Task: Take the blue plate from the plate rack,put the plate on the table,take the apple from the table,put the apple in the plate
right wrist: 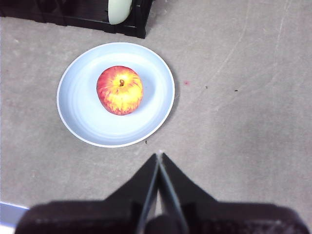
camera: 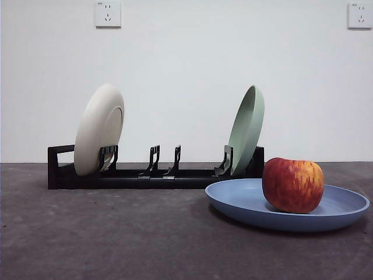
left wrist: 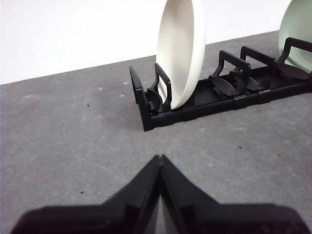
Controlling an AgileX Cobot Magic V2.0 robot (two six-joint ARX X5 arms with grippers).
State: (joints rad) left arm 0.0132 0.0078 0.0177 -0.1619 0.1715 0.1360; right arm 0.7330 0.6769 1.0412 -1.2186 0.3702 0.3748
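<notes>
Blue plate [camera: 245, 204] flat on the counter [camera: 116, 239], just in front of the plate rack [camera: 145, 178] at the end that carries the green plate [camera: 247, 128]. The apple [camera: 293, 185] sits inside the blue plate, stem dimple up, a little off centre toward the rack. The rack holds two plates on edge: the green plate in the slot nearest the blue plate, and a cream plate [camera: 99, 128] in the slot at the far end, beside the handle loop. The slots between them are vacant, showing only black prongs.

Right claw [right wrist: 159, 156]: jaws pressed together, holding nothing, raised above the counter on the side of the blue plate away from the rack; plate and apple lie apart from it, untouched. Left claw [left wrist: 160, 157]: jaws likewise closed and empty, low over the counter short of the rack's handle end, well apart from the blue plate.

From the left wrist camera the green plate is cut off at the frame edge. From the right wrist camera only a corner of the rack and the green plate's lower rim appear. Neither arm is seen from the front. Two wall sockets [camera: 108, 14] show, one above the rack, the other past its green-plate end.
</notes>
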